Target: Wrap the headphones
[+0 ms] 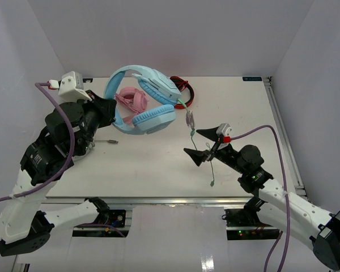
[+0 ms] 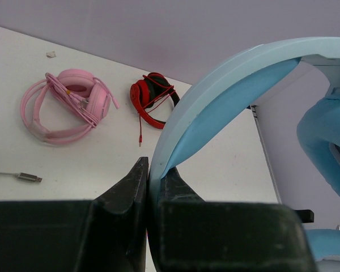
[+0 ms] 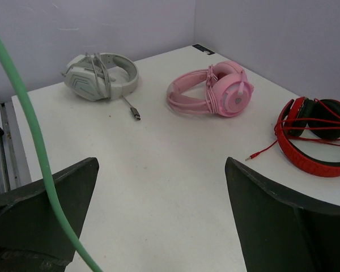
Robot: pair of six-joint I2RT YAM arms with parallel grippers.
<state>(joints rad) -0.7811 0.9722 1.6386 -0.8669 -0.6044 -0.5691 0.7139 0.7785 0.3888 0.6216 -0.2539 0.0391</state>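
Two arms work the headphones point(image 1: 150, 99), held up over the desk's point(image 1: 147, 170) far side.
Headband point(image 2: 215, 85) clamped in the left fingers point(image 2: 137, 181); right fingers point(image 3: 68, 192) stand apart astride the hanging cable point(image 3: 28, 113). Advise closing there, then winding evenly.

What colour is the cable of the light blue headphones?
The cable is pale green; it shows best in the right wrist view.

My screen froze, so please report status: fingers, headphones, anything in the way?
Left fingers shut on headband. Right fingers open, green cable beside them, ungripped. Pink headset and red headset close by headphones.
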